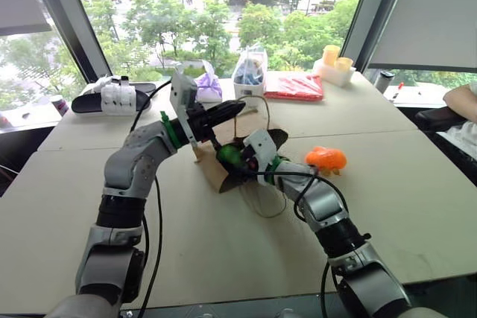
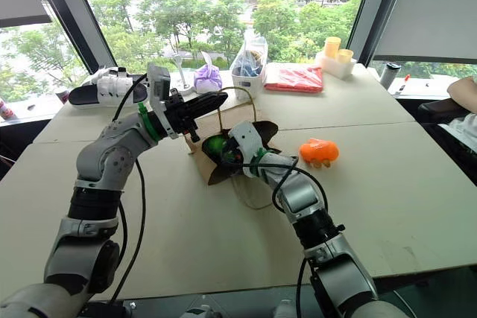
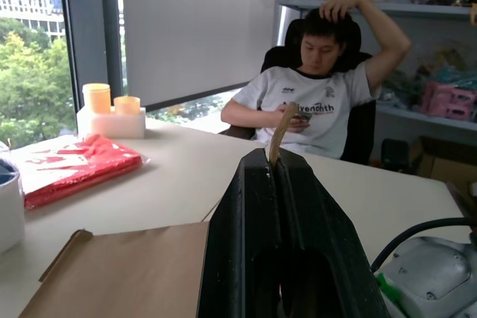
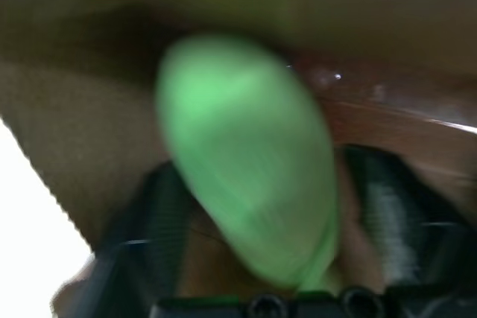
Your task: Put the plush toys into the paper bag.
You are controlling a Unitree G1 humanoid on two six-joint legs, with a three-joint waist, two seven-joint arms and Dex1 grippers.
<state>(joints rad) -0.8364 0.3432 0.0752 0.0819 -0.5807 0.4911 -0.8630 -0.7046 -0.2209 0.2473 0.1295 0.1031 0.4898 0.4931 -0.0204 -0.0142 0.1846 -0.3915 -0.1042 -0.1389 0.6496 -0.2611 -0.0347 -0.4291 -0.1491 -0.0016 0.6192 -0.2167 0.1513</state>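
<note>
A: Where do the toys stand?

B: The green toy (image 2: 217, 144) is seen at the mouth of the bag (image 1: 211, 170), which lies on its side on the worktop (image 1: 223, 258). The mouth is held up by the left gripper (image 1: 237, 108), whose fingers are pressed together on a loop handle (image 3: 282, 130). The orange toy (image 2: 319, 152) is left on the worktop, well apart from the mouth, to the right.

A: And the right gripper (image 2: 220, 152)?

B: Its fingers (image 4: 395, 210) are spread apart with the green toy between them in the wrist view; a firm hold is not evident, so a release is judged to be in hand.

A: What could be spoiled from here?

B: The toy may be left too near the lip and could be dragged or rolled back out as the right arm is pulled away. The bag could be shifted or creased if the opening is brushed by the wrist. If the handle slips from the left gripper, the mouth would sag shut and the orange toy would be blocked
</note>
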